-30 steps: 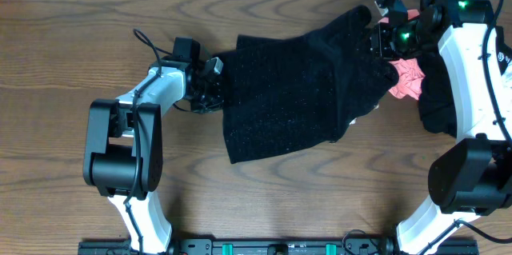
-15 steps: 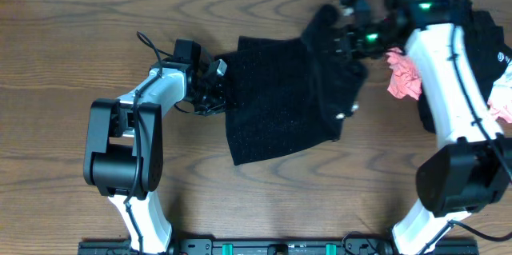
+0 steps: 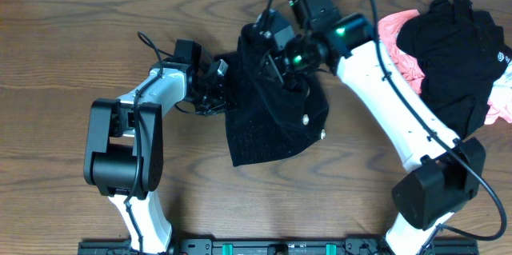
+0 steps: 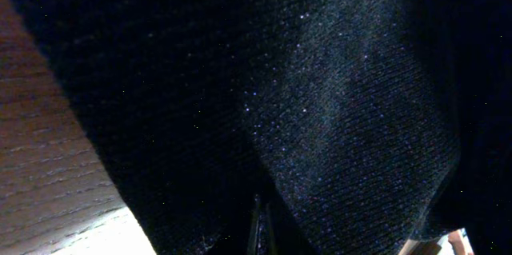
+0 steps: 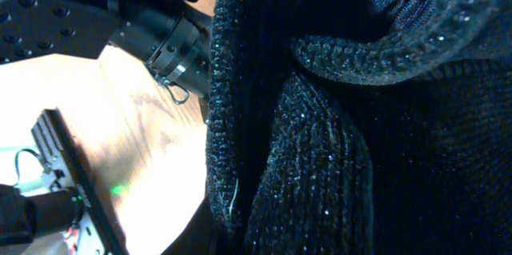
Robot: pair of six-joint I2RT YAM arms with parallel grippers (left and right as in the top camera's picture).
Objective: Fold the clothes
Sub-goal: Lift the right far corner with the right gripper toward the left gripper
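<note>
The soft, floppy black fuzzy knit garment (image 3: 272,127) is pinched by the left gripper (image 3: 216,87) and right gripper (image 3: 278,53) — probably best held at its thick edges.

Left arm (image 3: 156,87) elbow-bent; left gripper (image 3: 213,85) shut on the black knit garment (image 3: 264,127) edge just beside it. Right arm (image 3: 392,99) stretched diagonally; right gripper (image 3: 278,52) pinches a garment fold, jaws nearly together.

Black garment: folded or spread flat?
Partly folded: the garment has its right side doubled over its middle, held in the right gripper; the lower part lies flat.
</note>
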